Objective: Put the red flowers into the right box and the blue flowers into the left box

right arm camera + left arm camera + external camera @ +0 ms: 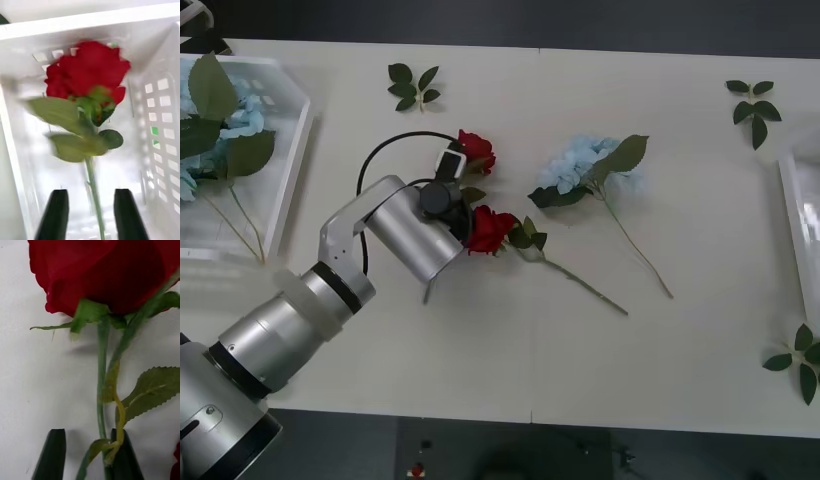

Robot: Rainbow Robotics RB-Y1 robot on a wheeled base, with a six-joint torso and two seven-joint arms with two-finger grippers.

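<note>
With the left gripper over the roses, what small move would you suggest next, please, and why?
Probably shut the left gripper: its open fingers straddle the stem of a red flower lying on the table, so closing should secure it before lifting.

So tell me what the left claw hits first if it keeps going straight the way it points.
Probably the red rose: its stem already runs between the open left claw fingers, with the bloom directly ahead. Depth is unclear.

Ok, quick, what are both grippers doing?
Left gripper: open around a deep-red artificial rose's thin green stem.
Right gripper: open, another red rose between its fingers.
</note>
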